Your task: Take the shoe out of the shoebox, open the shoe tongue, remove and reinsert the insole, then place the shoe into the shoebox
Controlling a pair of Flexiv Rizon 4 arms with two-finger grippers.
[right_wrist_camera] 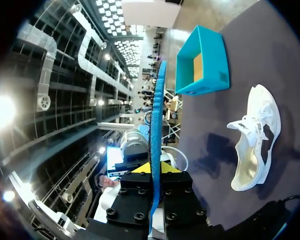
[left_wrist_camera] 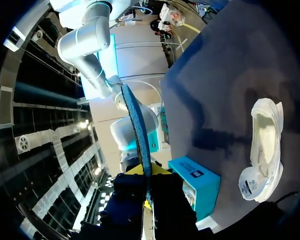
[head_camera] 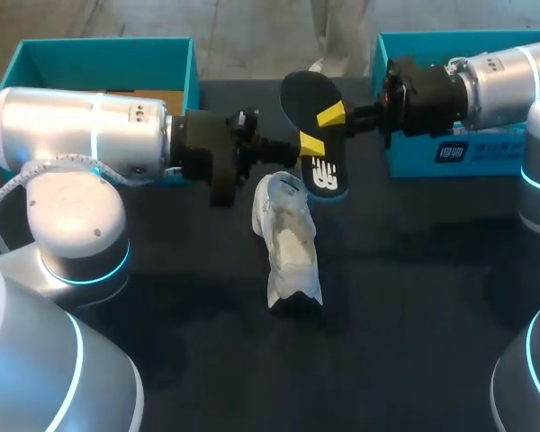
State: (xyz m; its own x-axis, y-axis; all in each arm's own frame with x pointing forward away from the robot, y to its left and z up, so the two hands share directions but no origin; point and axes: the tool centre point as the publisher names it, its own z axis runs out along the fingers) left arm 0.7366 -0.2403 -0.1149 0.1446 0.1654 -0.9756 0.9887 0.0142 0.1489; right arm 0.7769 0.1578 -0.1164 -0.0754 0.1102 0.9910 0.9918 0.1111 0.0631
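Sitting at far L: open teal shoebox (head_camera: 36, 56). L gripper (head_camera: 311, 144) is clamped on the insole (head_camera: 306, 94), held in mid-air. White shoe (head_camera: 288, 243) lies on the table (head_camera: 414, 297) just below. R gripper (head_camera: 331, 115) also pinches the insole from the opp. side, w/ second teal box (head_camera: 414, 162) behind it.

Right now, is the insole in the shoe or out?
Out. The left gripper and right gripper both pinch the insole midair; the white shoe lies on the table.
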